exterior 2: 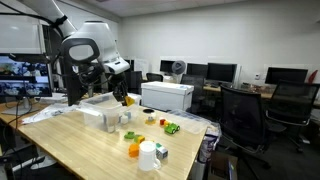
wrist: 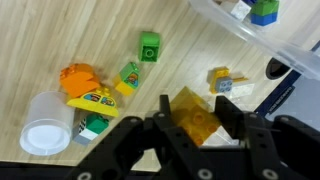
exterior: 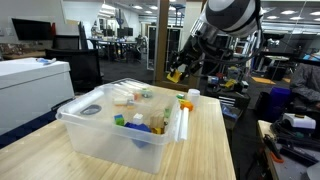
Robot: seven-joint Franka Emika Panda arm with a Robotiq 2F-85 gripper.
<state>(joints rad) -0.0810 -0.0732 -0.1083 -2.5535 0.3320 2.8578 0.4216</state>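
Your claw [wrist: 196,104] is closed on 1 yellow block [wrist: 198,126], above the wooden tabletop [wrist: 180,50]. Below lie several green blocks [wrist: 150,46], 1 white cup [wrist: 45,125] and a clear bin [wrist: 290,50].

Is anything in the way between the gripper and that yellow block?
Nothing visible does. In the wrist view the yellow block sits right between the fingers of the gripper. The green blocks and the white cup lie apart from it on the table.
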